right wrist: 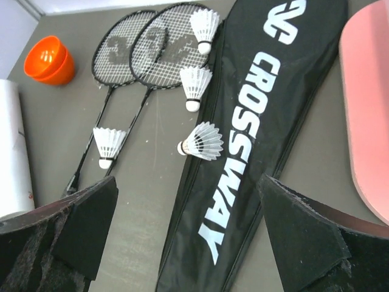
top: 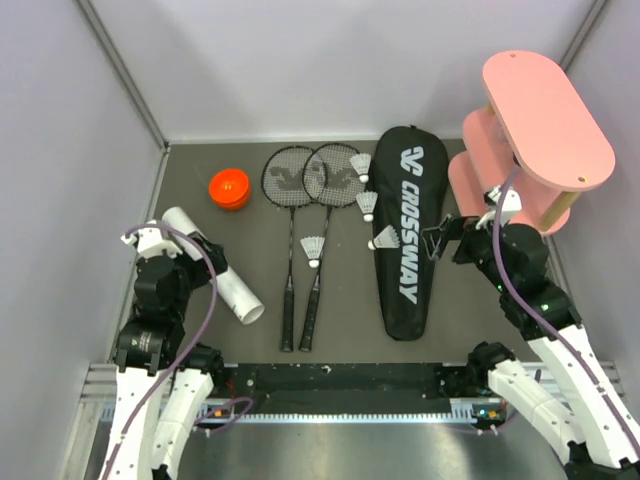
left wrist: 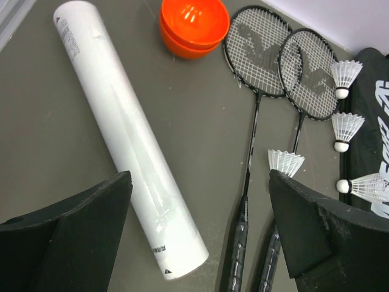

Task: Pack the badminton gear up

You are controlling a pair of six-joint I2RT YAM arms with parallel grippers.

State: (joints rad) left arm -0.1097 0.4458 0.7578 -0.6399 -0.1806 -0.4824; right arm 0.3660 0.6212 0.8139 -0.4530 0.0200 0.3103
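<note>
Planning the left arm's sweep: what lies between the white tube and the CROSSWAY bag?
In the top view, two rackets side by side, one shuttlecock by their shafts, three more along the bag's edge.

Two rackets (top: 290, 180), four shuttlecocks (top: 313, 248), tube (top: 237, 292), cap (top: 229, 188), bag (top: 408, 230)

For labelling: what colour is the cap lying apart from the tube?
Orange; the cap shows best in left wrist view.

Pale walls (top: 330, 60), dark grey tabletop (top: 345, 290), seemingly tiered pink shelf (top: 545, 120)
</note>
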